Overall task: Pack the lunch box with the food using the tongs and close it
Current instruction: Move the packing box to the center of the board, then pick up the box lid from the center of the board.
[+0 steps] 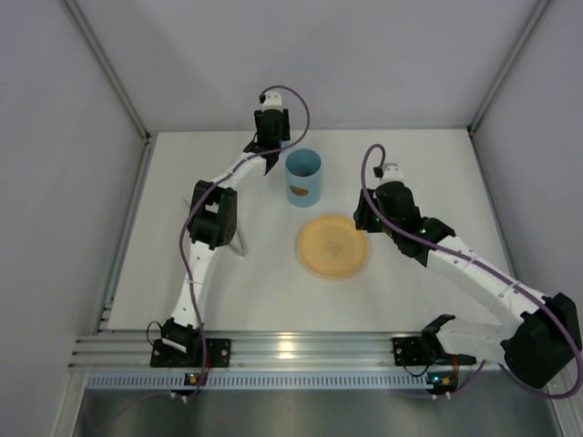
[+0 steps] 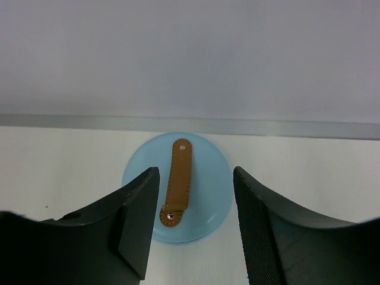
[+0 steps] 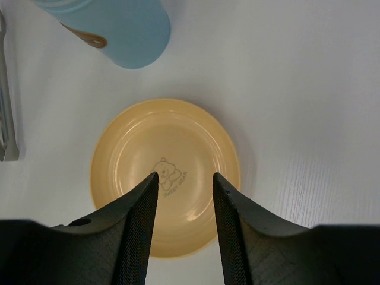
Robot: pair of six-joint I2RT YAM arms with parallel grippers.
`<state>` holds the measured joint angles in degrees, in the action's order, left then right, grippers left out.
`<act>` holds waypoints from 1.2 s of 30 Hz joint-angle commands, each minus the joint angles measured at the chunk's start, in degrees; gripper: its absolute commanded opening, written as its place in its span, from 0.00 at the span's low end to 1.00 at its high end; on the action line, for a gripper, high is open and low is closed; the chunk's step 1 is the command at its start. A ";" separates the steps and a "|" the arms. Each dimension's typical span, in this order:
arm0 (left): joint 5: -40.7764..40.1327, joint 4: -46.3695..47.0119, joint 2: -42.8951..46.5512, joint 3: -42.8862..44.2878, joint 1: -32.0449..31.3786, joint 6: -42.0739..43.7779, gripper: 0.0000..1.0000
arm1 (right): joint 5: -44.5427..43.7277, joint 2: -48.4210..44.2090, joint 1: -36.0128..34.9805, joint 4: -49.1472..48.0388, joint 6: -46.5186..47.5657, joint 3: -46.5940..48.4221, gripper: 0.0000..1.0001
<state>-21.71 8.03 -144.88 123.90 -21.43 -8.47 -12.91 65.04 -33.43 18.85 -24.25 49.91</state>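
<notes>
The light blue lunch box point(image 1: 303, 177) stands upright behind the plate, its top uncovered; it also shows as the lunch box point(image 3: 119, 27). Its round blue lid point(image 2: 205, 196) with a brown strap lies flat on the table near the back wall. My left gripper point(image 2: 195, 175) hangs open just above the lid, one finger on each side, not touching it. My right gripper point(image 3: 185, 177) is open over the plate, holding nothing. The tongs point(image 3: 6, 113) lie on the table left of the plate, partly under the left arm point(image 1: 239, 241). No food shows.
The yellow-orange plate point(image 1: 332, 246) with a bear print sits bare in the middle of the table. The back wall rises close behind the lid point(image 2: 190, 59). Side walls close in the table left and right.
</notes>
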 commanded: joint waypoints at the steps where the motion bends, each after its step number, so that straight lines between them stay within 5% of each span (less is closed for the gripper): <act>1: 1.23 -2.32 -1.81 3.63 1.13 0.04 0.58 | -0.19 0.62 0.73 -1.89 -0.18 2.38 0.41; 36: 3.00 -7.59 -7.87 9.35 2.27 -0.32 0.57 | 0.69 2.64 0.73 -4.17 0.43 1.68 0.42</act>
<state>-18.31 -0.27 -152.64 131.11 -19.55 -8.67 -12.53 67.26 -33.43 18.41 -24.16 49.91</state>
